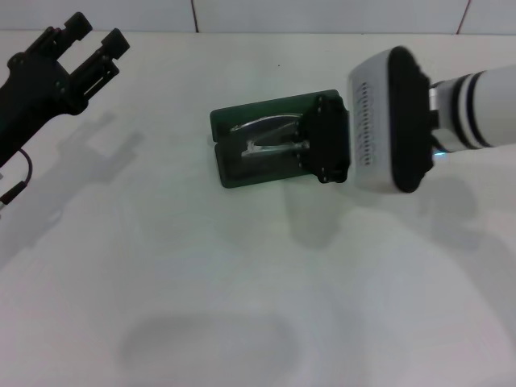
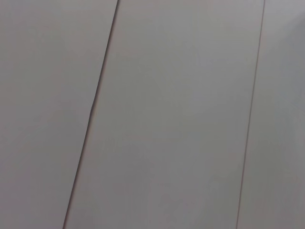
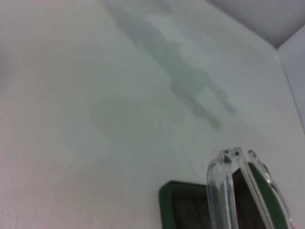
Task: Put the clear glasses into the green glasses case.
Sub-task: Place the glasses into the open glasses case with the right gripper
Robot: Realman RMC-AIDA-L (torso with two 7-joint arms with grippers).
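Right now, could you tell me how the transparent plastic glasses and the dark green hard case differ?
The transparent plastic glasses are see-through and thin-framed; the dark green hard case is opaque and boxy. The case lies open on the white table; the glasses sit over its dark interior, by the right gripper. Both are similarly wide.

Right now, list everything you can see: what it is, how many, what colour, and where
green glasses case: one, dark green, lying open mid-table.
clear glasses: one pair, colourless, folded, over the open case at the right gripper.
table: one, white, under everything.
wall: white panels with thin seams, behind the table.
right gripper: one, black on a white arm, over the case at the glasses.
left gripper: one, black, raised at the far left, open, holding nothing.
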